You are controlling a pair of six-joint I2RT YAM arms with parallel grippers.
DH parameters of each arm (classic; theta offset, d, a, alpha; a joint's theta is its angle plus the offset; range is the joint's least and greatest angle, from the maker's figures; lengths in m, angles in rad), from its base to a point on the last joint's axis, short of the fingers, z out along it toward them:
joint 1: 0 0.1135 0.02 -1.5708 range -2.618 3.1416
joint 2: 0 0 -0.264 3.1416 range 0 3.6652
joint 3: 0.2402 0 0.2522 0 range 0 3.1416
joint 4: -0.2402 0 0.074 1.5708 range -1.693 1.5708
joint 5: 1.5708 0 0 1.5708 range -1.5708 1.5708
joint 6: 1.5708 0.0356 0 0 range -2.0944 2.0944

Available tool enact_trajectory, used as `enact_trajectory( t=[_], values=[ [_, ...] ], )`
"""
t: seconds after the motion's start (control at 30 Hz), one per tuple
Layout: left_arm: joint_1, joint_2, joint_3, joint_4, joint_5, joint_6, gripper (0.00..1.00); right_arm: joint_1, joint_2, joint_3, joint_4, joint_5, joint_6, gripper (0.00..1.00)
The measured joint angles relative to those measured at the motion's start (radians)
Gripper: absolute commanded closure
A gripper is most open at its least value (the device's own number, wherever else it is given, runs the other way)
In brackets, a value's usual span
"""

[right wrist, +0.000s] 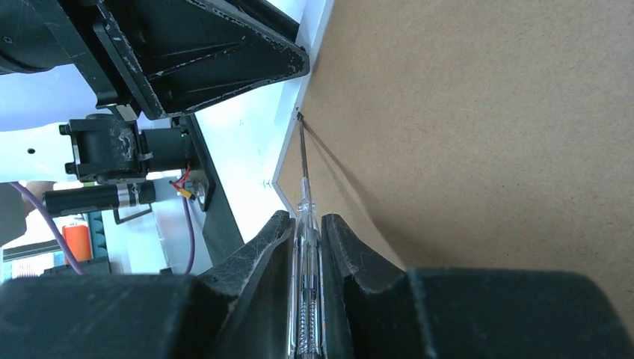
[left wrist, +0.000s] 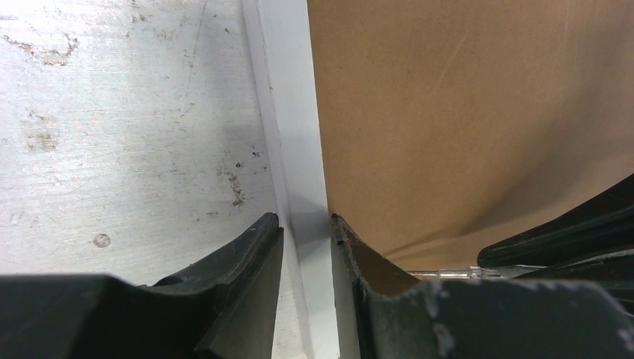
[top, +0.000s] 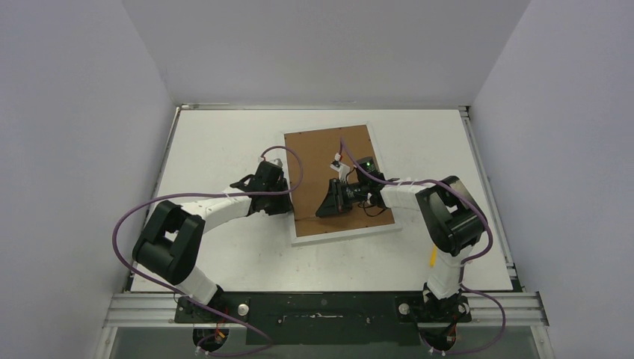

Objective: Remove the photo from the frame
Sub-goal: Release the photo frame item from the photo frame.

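Right end effector (right wrist: 306,224) tight on clear slim screwdriver (right wrist: 306,299), left end effector (left wrist: 305,224) tight on white frame (left wrist: 288,112).

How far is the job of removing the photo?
Done: the frame lies face down, brown backing up. In hand: left fingers pinch its white edge; right fingers hold a screwdriver, tip at the backing's edge. Left: backing still in place, photo not visible.

Scuffed white table (top: 239,258), white frame (top: 321,149) lying flat on it, brown back facing up
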Motion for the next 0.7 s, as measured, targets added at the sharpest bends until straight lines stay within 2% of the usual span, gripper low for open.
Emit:
enact_trajectory(
  t=[0.13, 0.3, 0.53, 0.7],
  values=[
    [0.000, 0.000, 0.000, 0.000, 0.003, -0.003, 0.61, 0.000, 0.000, 0.000, 0.000, 0.000, 0.002, 0.95],
    [0.000, -0.020, 0.000, -0.002, 0.006, -0.006, 0.59, 0.000, 0.006, 0.000, 0.005, -0.001, 0.007, 0.95],
    [0.004, -0.139, -0.024, 0.000, 0.039, -0.026, 0.68, 0.005, 0.032, 0.002, 0.044, -0.022, 0.020, 0.95],
    [0.033, -0.192, -0.128, 0.023, 0.097, -0.045, 0.72, 0.004, 0.045, 0.002, 0.064, -0.034, 0.026, 0.95]
  ],
)
